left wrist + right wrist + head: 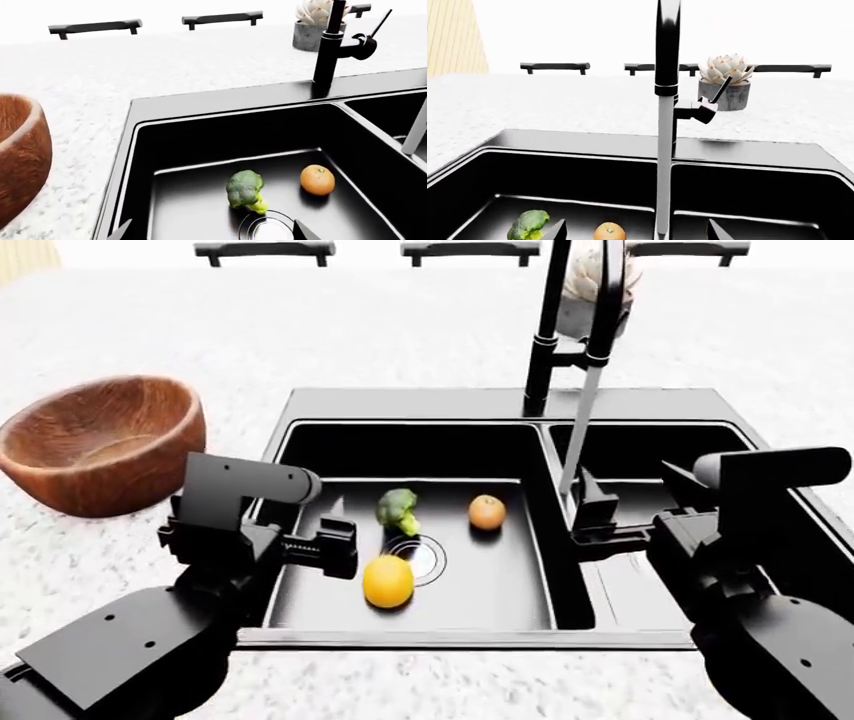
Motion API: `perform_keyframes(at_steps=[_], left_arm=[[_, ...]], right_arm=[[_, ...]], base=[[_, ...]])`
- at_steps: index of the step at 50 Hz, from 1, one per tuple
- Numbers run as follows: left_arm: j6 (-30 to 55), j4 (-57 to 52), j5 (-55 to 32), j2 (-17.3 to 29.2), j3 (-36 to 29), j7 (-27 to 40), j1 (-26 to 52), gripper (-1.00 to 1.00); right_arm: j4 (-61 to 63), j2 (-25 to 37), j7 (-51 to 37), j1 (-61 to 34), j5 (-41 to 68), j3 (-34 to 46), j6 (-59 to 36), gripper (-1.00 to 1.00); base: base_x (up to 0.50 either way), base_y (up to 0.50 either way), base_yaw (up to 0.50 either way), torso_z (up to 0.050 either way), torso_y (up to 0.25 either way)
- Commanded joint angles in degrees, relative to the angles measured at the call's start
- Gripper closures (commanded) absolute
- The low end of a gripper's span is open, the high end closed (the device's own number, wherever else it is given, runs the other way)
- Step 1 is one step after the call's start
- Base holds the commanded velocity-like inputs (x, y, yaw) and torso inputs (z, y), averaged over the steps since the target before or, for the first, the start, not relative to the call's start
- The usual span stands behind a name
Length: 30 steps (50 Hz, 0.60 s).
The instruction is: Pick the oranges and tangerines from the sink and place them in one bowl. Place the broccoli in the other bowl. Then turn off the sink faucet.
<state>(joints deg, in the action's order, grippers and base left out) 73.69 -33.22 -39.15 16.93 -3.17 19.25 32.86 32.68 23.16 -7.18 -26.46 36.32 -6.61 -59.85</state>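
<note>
Reaching into the left basin of the sink [407, 435] with our empty, wide-open left gripper [330, 536], we risk nudging the yellow-orange fruit [387, 581], which rolls freely beside the drain [424, 558] and broccoli [396, 510].

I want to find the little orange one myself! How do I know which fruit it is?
Look in the black sink's left basin. The tangerine sits toward the centre divider, right of the broccoli. It's smaller and deeper orange than the yellow orange nearer the front.
</note>
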Motion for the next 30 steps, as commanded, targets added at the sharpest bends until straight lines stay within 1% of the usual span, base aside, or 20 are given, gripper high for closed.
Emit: perform_keyframes(at_steps=[1,8,14,27,28,30], left_arm=[[0.64,0.06,-1.02,-0.19,0.03,0.21,-0.57,-1.00],[0.21,0.35,-1.00,0.10,-0.38,0.23,-0.83,-1.00],[-0.21,0.58,-0.94,0.05,-0.78,0.41,-1.31,-1.00],[0.54,1.20,-2.04,0.22,-1.67,0.06,-1.86,-1.00],[1.62,1.26,-3.29,-0.20,-0.85,-0.23,-1.74,-1.00],[6.68,1.33,-7.98,-2.73,2.22,-0.23,-1.08,-1.00]], right_arm=[[0.02,0.22,0.01,0.69,0.45,-0.42,0.18,-1.00],[-0.03,0.20,0.22,1.83,0.24,-0.29,1.22,-1.00],[0.27,0.37,0.12,2.92,0.29,-0.49,1.46,-1.00],[0.99,0.73,-0.42,4.27,0.40,-0.93,1.67,-1.00],[0.97,0.79,-0.45,4.24,0.39,-0.76,1.54,-1.00],[1.23,0.94,-0.67,3.94,0.79,-0.90,0.81,-1.00]], base=[[0.44,0.00,0.00,0.000,0.000],[0.43,0.00,0.00,0.000,0.000],[0.29,0.00,0.00,0.000,0.000],[0.03,0.00,0.00,0.000,0.001],[0.00,0.00,0.00,0.000,0.000],[0.00,0.00,0.00,0.000,0.000]])
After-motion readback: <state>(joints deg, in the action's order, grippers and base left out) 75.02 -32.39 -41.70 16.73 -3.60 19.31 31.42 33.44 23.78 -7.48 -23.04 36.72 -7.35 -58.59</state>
